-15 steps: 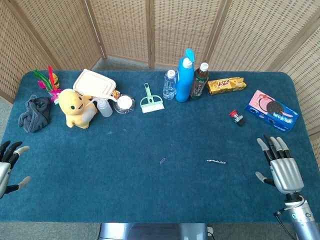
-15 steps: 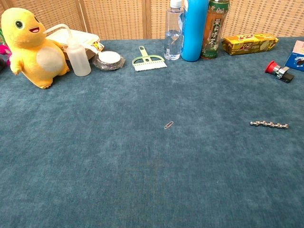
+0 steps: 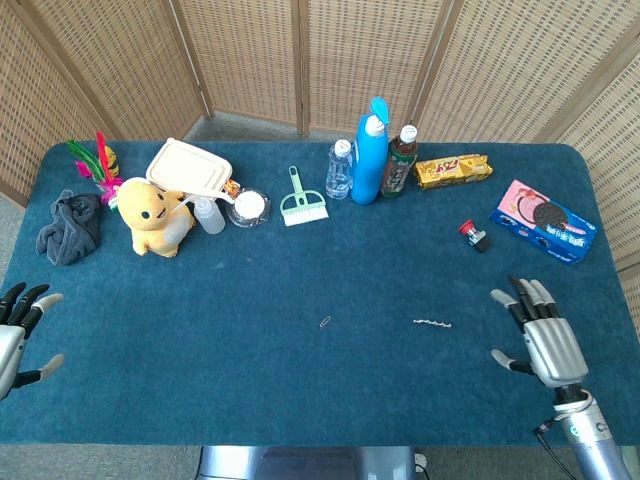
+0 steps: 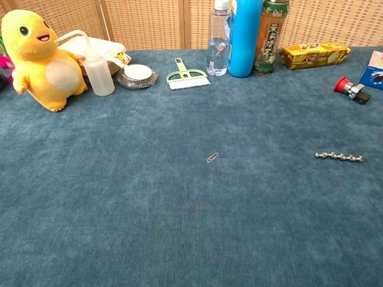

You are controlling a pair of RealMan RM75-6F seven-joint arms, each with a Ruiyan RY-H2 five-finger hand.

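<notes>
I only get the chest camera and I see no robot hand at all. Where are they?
Observer: The head view shows both. The right robot hand is near the table's right edge, fingers spread, holding nothing.
Operator: What's nearest to it?
Observer: The bead chain, lying apart from it on the cloth toward the middle.
Operator: And the other one?
Observer: The left robot hand is at the far left edge, partly cut off, fingers apart, empty.
Operator: Anything up there I can't see?
Observer: A dark grey cloth lies crumpled behind that hand, left of the yellow plush toy.
</notes>
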